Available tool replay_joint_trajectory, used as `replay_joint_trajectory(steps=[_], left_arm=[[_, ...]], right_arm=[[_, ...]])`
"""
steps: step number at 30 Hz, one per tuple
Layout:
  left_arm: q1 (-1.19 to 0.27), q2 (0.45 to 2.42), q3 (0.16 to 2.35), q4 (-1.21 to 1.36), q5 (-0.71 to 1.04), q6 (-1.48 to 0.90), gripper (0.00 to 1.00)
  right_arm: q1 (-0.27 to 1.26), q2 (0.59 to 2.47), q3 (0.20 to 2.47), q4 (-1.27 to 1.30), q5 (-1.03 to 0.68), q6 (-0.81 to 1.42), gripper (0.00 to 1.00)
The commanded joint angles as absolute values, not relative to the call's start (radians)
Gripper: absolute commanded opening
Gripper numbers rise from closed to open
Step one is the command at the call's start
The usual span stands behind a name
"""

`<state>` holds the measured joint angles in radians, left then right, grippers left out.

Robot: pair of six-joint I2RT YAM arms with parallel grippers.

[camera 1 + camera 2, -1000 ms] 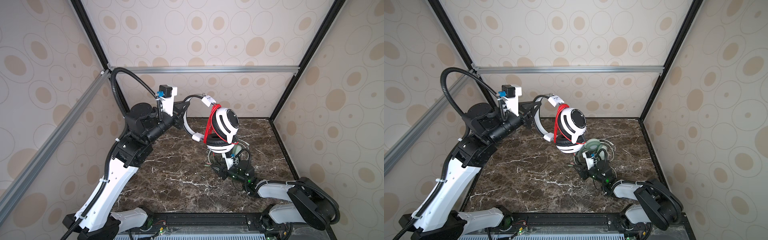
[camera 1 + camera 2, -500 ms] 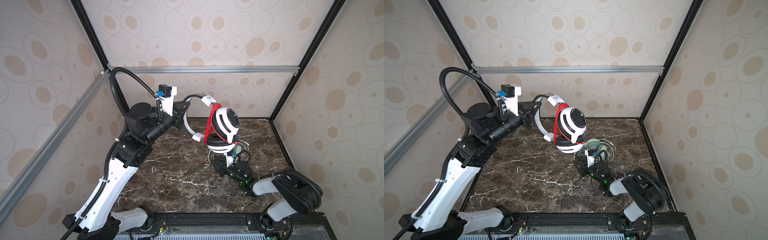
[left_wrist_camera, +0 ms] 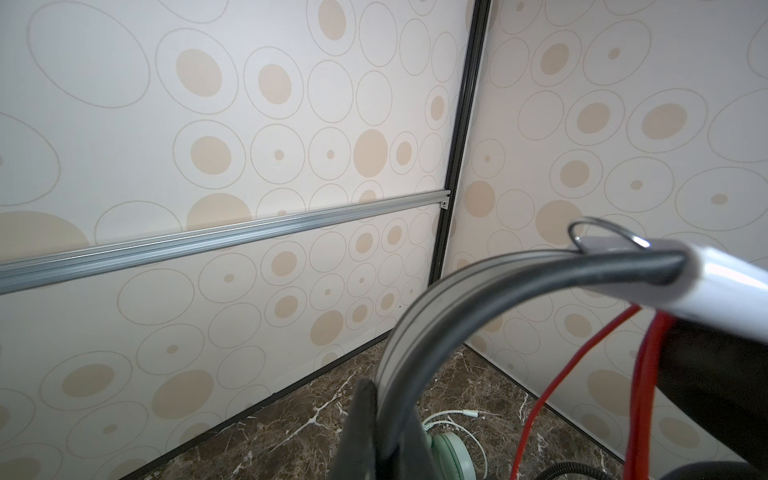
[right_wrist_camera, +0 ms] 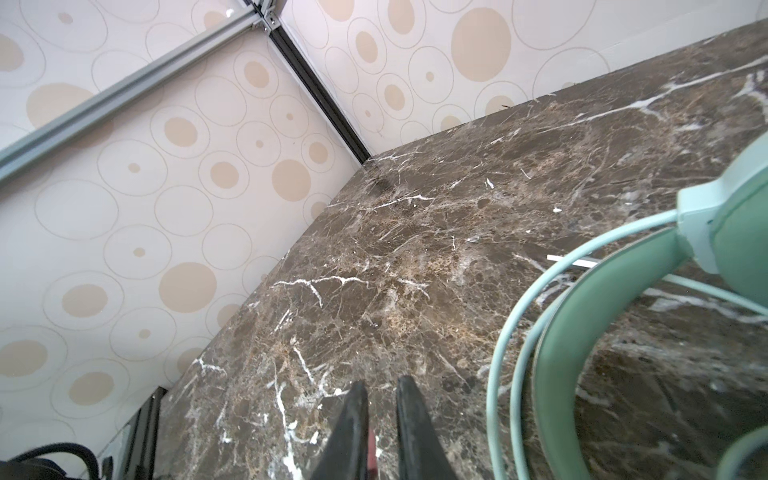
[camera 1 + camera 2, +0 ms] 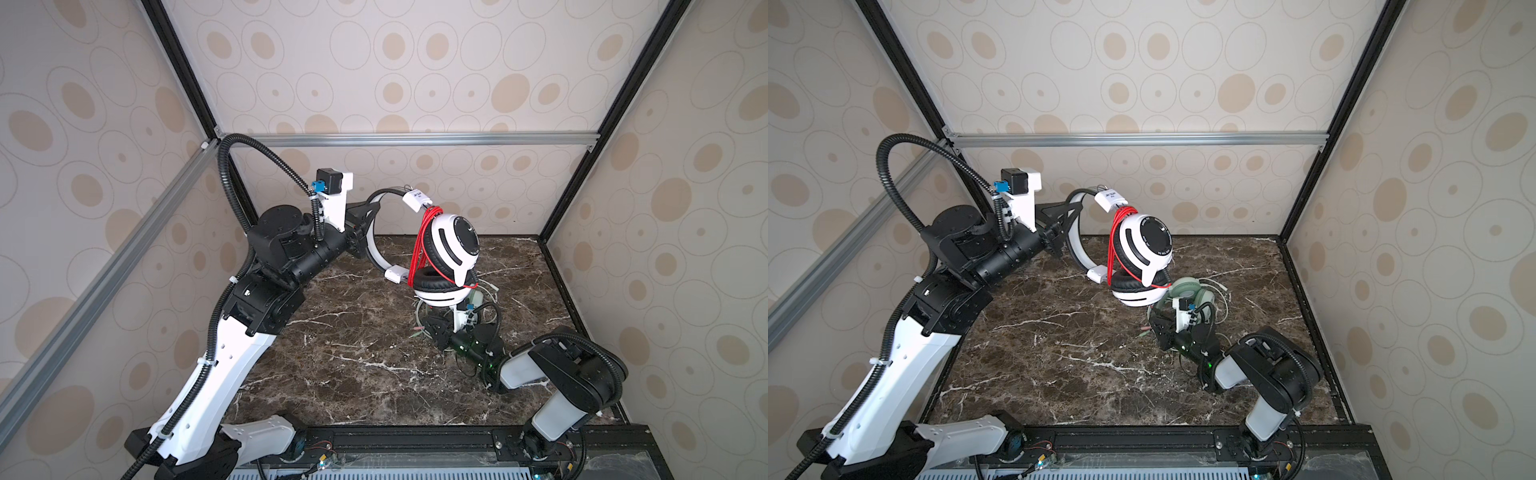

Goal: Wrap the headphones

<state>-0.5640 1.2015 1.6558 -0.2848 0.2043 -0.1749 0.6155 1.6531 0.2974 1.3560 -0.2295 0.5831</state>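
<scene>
High over the marble surface [image 5: 353, 345], the left arm [image 5: 232, 361] holds the white headset [image 5: 455, 245] clear of everything below it. The left jaws are clamped tight on the headband [image 3: 419, 332]; in the left wrist view the band runs out from between the two black fingers [image 3: 361, 419]. The headset hangs on its side in both top views: one white ear cup faces the camera, and the other sits beneath it, black pad [image 5: 434, 282] upward. A thin red cord [image 5: 419, 245] is looped several times around the headset beside the cups, and one strand runs under the upper cup

Lower down, the mint-green headset [image 5: 1187, 291] lies on the surface toward the right rear, partly hidden by the white one. Its green cord [image 4: 511, 332] curves loosely alongside the green headband [image 4: 582, 332]. The right arm [image 5: 573, 374] reaches low along the surface, and the right jaws sit just beside that headset. In the right wrist view they stand close together with only a thin slit between them. A small reddish bit shows low in the slit, and I cannot tell what it is or whether it is gripped
</scene>
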Motion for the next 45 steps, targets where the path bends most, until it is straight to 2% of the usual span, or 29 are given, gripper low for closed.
replay_joint_trajectory(steps=[1,5,17,26,33,45], left_arm=[[-0.572,1.175,1.707,-0.191,0.203,-0.244,0.00],[-0.571,1.189,1.719,-0.177,0.100,-0.310,0.00],[-0.569,1.235,1.683,-0.053,-0.150,-0.421,0.00],[-0.545,1.300,1.716,-0.009,-0.246,-0.396,0.00],[-0.477,1.347,1.716,-0.010,-0.262,-0.404,0.00],[-0.398,1.426,1.640,-0.005,-0.363,-0.237,0.00]], right_arm=[[0.613,1.645,0.291,1.392,-0.216,0.583,0.08],[0.614,1.601,0.303,1.265,-0.207,0.548,0.00],[0.729,1.367,0.327,0.800,-0.025,0.336,0.00],[0.834,1.314,0.362,0.645,0.058,0.262,0.00],[0.971,1.306,0.441,0.480,0.195,0.205,0.00],[1.208,1.335,0.571,0.262,0.320,0.192,0.00]])
